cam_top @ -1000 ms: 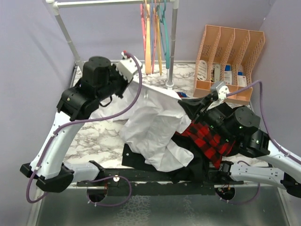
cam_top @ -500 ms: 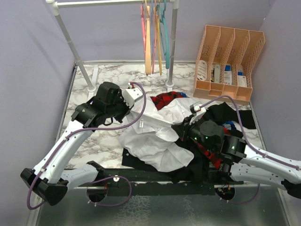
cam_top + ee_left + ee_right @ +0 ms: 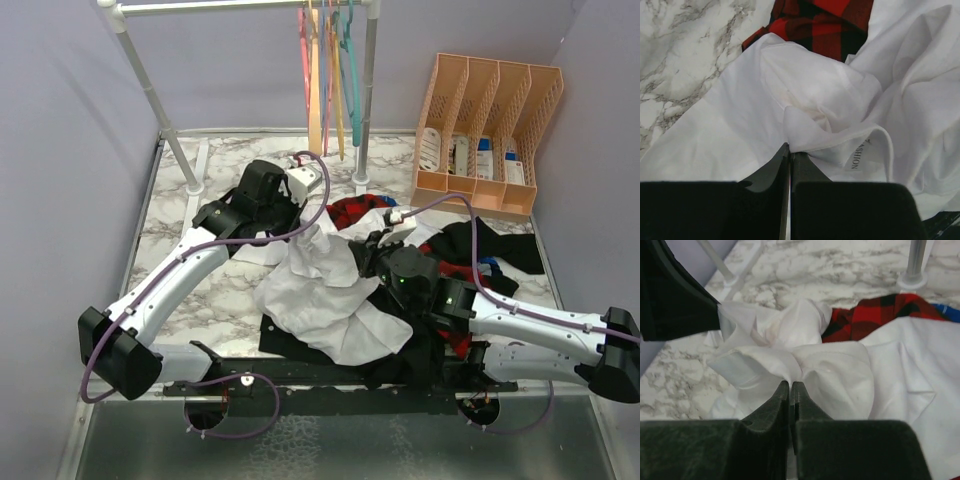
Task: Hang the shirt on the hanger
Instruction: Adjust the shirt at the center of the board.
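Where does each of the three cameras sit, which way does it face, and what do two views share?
Top external: fixed above and behind the arm bases, looking down on the marble table; left arm and right arm show.
Left wrist: on the left arm, looking along its shut left end effector at the large thin white shirt it pinches.
Right wrist: likewise, right end effector shut on that shirt, facing the rack's metal post.
Shared: both wrist views show the red-and-black plaid shirt.

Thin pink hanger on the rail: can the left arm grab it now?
Probably not yet. The left gripper is shut on a fold of the plain white shirt, so its jaws are taken; the way to the thin pink hanger looks free.
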Controlling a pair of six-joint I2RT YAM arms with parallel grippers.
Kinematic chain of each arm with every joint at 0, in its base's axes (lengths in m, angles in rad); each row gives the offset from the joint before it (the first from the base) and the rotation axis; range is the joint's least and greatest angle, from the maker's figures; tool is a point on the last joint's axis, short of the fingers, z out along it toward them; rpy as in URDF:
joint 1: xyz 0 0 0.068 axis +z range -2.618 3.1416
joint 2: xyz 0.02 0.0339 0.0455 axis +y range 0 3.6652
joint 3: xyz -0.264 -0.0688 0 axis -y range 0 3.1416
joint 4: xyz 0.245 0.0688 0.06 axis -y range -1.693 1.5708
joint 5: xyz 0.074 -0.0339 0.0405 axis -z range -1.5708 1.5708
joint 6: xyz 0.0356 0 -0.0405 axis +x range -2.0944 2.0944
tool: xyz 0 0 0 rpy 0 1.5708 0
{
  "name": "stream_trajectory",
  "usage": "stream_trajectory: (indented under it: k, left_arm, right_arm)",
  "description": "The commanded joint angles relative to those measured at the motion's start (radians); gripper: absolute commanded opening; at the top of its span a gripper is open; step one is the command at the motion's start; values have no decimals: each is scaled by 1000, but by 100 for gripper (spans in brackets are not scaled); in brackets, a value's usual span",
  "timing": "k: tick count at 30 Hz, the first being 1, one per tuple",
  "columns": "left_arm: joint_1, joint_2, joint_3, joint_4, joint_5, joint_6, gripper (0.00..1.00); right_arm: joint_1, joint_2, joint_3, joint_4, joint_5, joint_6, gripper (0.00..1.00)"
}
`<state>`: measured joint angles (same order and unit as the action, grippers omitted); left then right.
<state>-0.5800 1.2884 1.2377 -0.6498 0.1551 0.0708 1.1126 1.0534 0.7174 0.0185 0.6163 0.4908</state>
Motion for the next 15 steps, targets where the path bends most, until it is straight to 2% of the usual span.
stream_trajectory:
  k: [1,6,8,11,15]
  left_arm:
    - [-6,-17,31,89,-160,-43,0]
    - [-1,-57,4,109,-354,6,0]
    - [8,-76,-15,121,-414,15,0]
    - [27,-95,-49,157,-516,20,0]
    - [43,-101,-45,174,-548,21,0]
  right_arm:
    - [-4,-22,62,176,127,-89,1]
    - [-4,-11,89,184,237,-147,1]
    - [-4,7,109,143,310,-135,1]
    - [-4,12,104,132,339,-117,1]
    - [-4,19,103,137,335,-102,1]
